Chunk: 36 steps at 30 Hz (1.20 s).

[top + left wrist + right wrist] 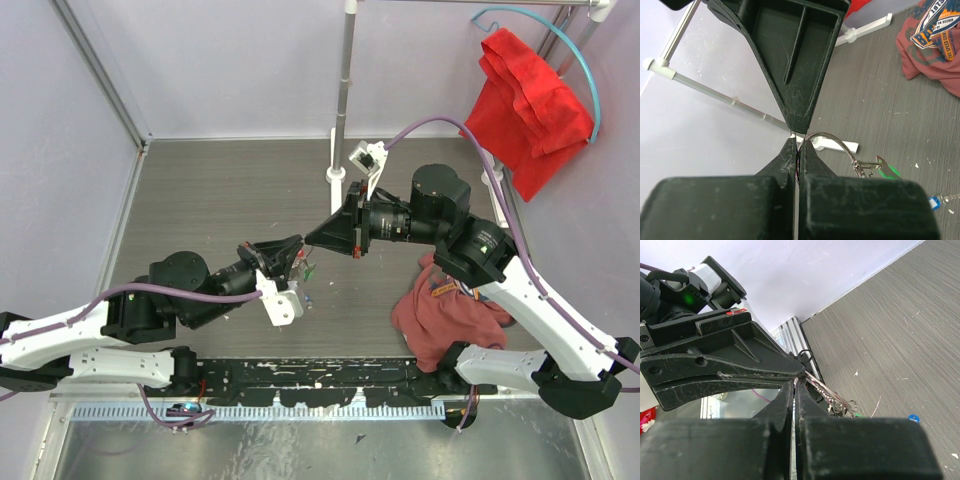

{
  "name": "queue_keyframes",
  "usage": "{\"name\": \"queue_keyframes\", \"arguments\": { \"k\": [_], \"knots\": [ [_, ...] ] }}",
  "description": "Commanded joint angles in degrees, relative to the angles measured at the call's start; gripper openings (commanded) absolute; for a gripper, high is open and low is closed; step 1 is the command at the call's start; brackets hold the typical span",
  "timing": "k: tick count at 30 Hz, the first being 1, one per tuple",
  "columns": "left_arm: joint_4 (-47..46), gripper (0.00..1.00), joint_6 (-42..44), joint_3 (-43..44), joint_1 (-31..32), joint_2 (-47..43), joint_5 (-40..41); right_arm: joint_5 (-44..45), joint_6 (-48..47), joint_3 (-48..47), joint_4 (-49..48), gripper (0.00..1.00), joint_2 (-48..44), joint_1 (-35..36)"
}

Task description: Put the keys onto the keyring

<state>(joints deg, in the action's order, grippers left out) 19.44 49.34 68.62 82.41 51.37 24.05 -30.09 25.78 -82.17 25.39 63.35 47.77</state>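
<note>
**Both grippers closed tip to tip at the keyring, mid-table**

The left gripper (799, 144) and right gripper (794, 387) have their fingers pressed together, and their tips meet. The keyring (840, 141) arcs out from that junction; which pair pinches the wire cannot be told. A green key (888, 171) hangs from the ring. A blue key (935, 202) lies apart on the table (200, 190). A maroon shirt (440, 310) lies to the right, and a white pole base (336, 175) stands behind. The left side is open.
</note>
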Motion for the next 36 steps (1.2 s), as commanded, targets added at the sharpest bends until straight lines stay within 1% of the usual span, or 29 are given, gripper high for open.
{"name": "queue_keyframes", "arguments": {
  "k": [1, 3, 4, 5, 7, 8, 9, 12, 16, 19, 22, 24, 26, 29, 34, 36],
  "knots": [
    [-2.0, 0.0, 0.0, 0.8, -0.1, -0.7, 2.4, -1.1, 0.6, -0.4, -3.9, 0.01, -2.9, 0.4],
    [-1.4, 0.0, 0.0, 0.7, -0.1, -0.9, 2.2, -1.0, 0.3, -0.4, -3.7, 0.01, -2.8, 0.4],
    [-1.2, 0.0, 0.1, 0.7, -0.1, -0.9, 2.0, -0.7, 0.2, -0.4, -3.6, 0.04, -2.9, 0.4],
    [-0.9, 0.0, 0.0, 0.8, -0.1, -0.9, 1.8, -0.1, 0.0, -0.3, -3.5, 0.1, -3.1, 0.4],
    [-0.2, 0.0, 1.7, 0.9, -0.1, -0.9, 1.5, 1.4, -0.7, -0.5, -2.9, 0.28, -3.4, 0.4],
    [0.2, 0.0, 1.8, 1.0, -0.1, -0.9, 1.3, 2.2, -1.0, -0.5, -2.6, 0.35, -3.7, 0.4],
    [0.6, 0.0, 1.9, 1.1, -0.1, -0.8, 1.3, 3.2, -1.4, -0.7, -2.4, 0.39, -4.1, 0.4],
    [1.1, 0.0, 2.2, 1.2, -0.1, -0.7, 1.1, 6.4, -2.4, -0.6, -2.0, 0.45, -5.4, 0.4],
    [1.1, 0.0, 2.5, 1.1, 0.0, -0.8, 1.1, 13.1, -3.3, -0.2, 0.8, 0.45, -6.7, 0.4],
    [1.0, 0.0, 2.8, 1.0, -0.1, -0.9, 1.0, 21.9, -3.1, 0.6, 5.4, 0.45, -6.9, 0.4],
    [1.3, 0.0, 3.0, 0.9, -0.1, -1.1, 0.9, 32.2, -1.0, 3.1, 11.1, 0.46, -6.8, 0.4],
    [1.5, 0.0, 3.0, 0.9, 0.0, -1.1, 0.8, 35.8, -0.4, 5.4, 14.6, 0.46, -5.6, 0.4],
    [1.5, 0.0, 2.7, 0.7, -0.1, -1.3, 0.4, 35.8, 0.1, 8.8, 16.2, 0.46, -3.9, 0.4],
    [2.3, 0.0, 2.2, 0.7, -0.1, -1.3, -0.6, 33.6, 1.8, 15.4, 13.8, 0.46, -2.0, 0.4],
    [5.0, 0.0, 0.6, 1.6, -0.1, -0.2, -0.9, 28.8, 6.0, 25.4, 4.1, 0.45, 1.6, 0.3],
    [6.2, 0.0, -2.2, 2.7, 0.0, 0.4, -0.1, 27.7, 7.7, 28.4, 0.7, 0.45, 2.7, 0.3]
  ]
}}
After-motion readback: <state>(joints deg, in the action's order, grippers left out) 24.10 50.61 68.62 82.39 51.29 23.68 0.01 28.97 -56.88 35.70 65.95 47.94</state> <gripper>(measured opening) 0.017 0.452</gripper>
